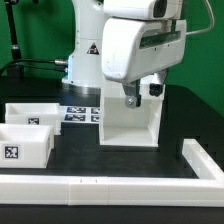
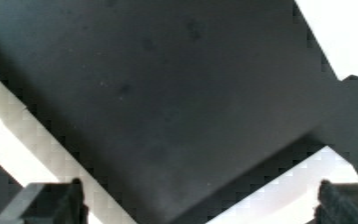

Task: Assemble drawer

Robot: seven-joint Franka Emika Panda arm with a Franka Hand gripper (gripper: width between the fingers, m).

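We are seeing the gripper [image 1: 140,95] hanging in front of the drawer housing [image 1: 130,128], clear of it. The housing is standing upright mid-table [image 1: 120,160]. In the wrist view the fingers [image 2: 43,205] are standing wide apart over dark surface, so the claw is released, grasping nothing. The rear tray [image 1: 30,112] and front tray [image 1: 30,146] are sitting together at the exterior view's left, well apart from the housing, the marker board [image 1: 80,113] lying between. The white rail [image 1: 100,186] is running along the front.
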